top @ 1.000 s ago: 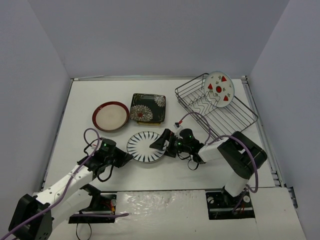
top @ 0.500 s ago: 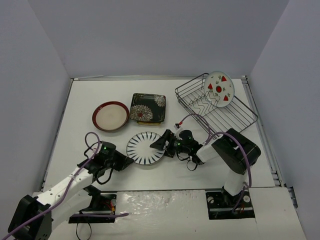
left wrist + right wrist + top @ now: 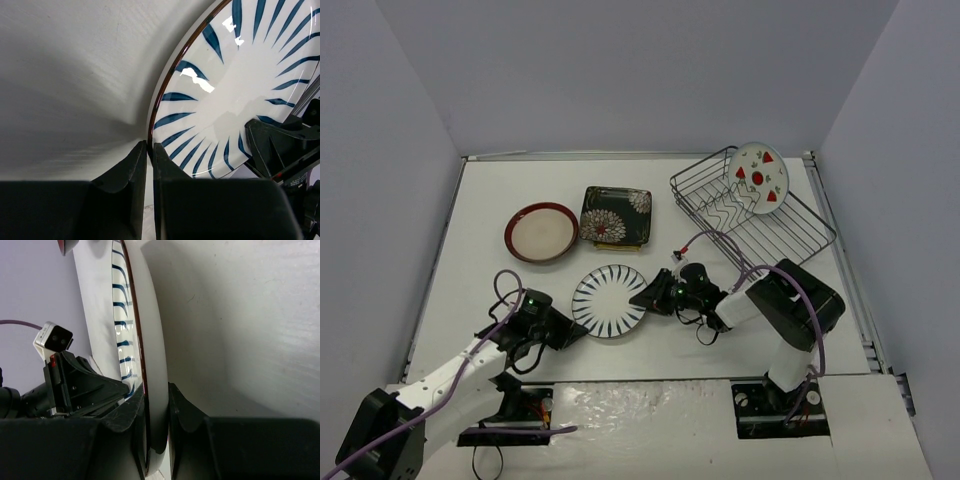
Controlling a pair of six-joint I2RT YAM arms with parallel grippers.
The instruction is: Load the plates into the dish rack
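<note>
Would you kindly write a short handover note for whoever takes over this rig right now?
Left tool: shut, tips against the rim of the striped plate.
Right tool: shut on the opposite rim of that plate.
Where things are: the striped plate is between the two arms, near the front. Behind it on the table are the red-rimmed plate and the floral square plate, which lies on a yellow plate. The watermelon plate stands at the far end of the rack.
Done: one plate racked.
Left: the striped plate, then those on the table. No orange plate is in view.
</note>
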